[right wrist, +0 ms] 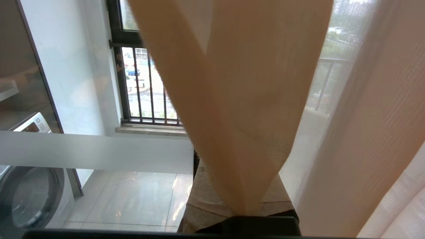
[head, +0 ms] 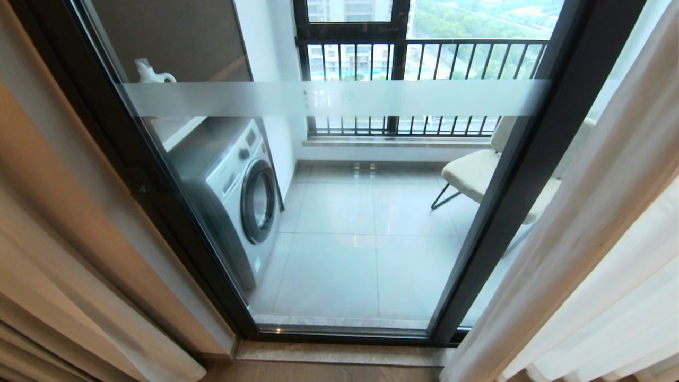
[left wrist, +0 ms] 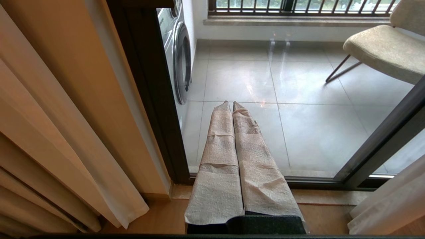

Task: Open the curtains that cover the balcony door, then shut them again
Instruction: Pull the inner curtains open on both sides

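The floor-length pleated beige and sheer white curtains stand drawn apart to both sides of the tall black-framed sliding glass balcony door, leaving the glass uncovered in the head view. One set of panels hangs bunched at the robot's left beside the door frame, the other at its right. A frosted horizontal band crosses the glass. Through it appear a white front-loading washing machine on the left of the grey-tiled balcony floor, a pale cushioned chair with thin dark legs on the right, and a black-barred railing window at the back.

Neither arm shows in the head view. In the left wrist view, the left gripper, its long fingers wrapped in beige cloth tape, has them pressed together with nothing between them, pointing toward the lower part of the glass, apart from the left-hand drapes.

In the right wrist view, the right gripper is clamped tight on a fold of the beige woven curtain, which rises from between its taped fingers and spreads upward across the view, with the sheer white panel hanging just beside it.
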Controlling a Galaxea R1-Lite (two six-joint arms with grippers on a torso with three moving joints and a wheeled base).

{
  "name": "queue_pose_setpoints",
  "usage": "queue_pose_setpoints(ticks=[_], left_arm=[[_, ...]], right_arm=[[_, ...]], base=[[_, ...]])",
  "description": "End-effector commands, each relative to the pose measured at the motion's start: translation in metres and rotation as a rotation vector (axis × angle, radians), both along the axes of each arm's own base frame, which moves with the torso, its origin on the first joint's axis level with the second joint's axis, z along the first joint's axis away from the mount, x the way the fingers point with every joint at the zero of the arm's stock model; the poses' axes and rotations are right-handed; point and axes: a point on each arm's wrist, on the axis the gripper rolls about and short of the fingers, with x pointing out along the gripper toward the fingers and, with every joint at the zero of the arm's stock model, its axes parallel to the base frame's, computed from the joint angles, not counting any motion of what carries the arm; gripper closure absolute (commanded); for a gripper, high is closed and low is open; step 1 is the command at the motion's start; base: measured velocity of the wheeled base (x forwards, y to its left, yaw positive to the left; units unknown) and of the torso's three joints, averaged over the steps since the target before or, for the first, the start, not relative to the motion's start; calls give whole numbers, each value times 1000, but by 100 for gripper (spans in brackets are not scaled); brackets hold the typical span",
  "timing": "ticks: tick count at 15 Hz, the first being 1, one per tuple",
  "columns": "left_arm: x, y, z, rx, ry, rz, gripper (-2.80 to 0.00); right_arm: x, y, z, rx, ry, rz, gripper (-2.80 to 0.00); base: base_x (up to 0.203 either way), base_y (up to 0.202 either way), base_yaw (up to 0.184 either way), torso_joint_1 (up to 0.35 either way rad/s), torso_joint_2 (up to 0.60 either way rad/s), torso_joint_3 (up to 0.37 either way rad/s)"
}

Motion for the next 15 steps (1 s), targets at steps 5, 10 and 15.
queue_pose_setpoints(ticks=[5, 10, 15], left_arm=[[0, 0, 0, 0, -1, 0, 0], [0, 0, 0, 0, 1, 0, 0], [0, 0, 0, 0, 1, 0, 0]], right_arm=[[-3, 0, -1, -2, -1, 0, 0], [-4, -1, -3, -1, 4, -7, 0], [-3, -5, -6, -2, 12, -27, 0]], base=[[0, 0, 0, 0, 0, 0], [-2, -152, 2, 3, 3, 1], [0, -190, 3, 2, 3, 1]])
